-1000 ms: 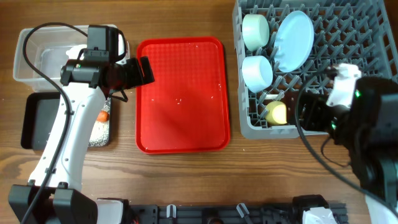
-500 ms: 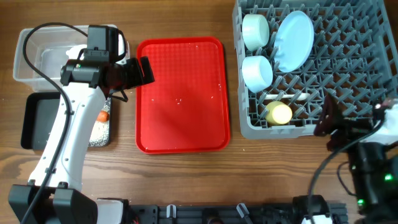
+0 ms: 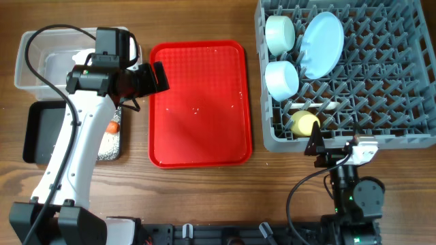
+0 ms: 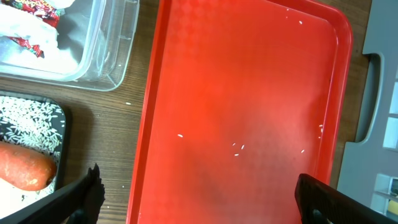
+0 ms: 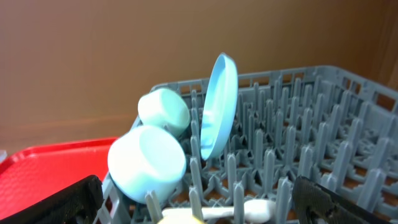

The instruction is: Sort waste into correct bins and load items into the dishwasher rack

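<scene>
The grey dishwasher rack (image 3: 381, 82) holds a pale blue plate (image 3: 321, 42) on edge, two pale blue bowls (image 3: 280, 33) (image 3: 281, 78), a yellow cup (image 3: 304, 123) and a white spoon (image 3: 320, 105). My right gripper (image 3: 334, 148) is open and empty, just in front of the rack's near wall; its view shows the plate (image 5: 217, 106), bowls (image 5: 163, 111) (image 5: 147, 163) and spoon (image 5: 249, 210). My left gripper (image 3: 146, 80) is open and empty over the left rim of the red tray (image 4: 249, 93). Crumpled paper with wrapper (image 4: 31, 25) lies in the clear tub (image 4: 106, 50). A carrot (image 4: 22, 168) and rice (image 4: 28, 118) lie in the black tray (image 3: 41, 129). No brown scrap shows.
The flat red tray (image 3: 199, 102) lies between the bins and the rack, with a few loose rice grains (image 4: 239, 147) on it. The clear tub (image 3: 34, 64) sits behind the black tray at the far left. The left arm crosses over both bins.
My right gripper has come down to just in front of the rack's near wall. The left arm and all objects have not moved.
</scene>
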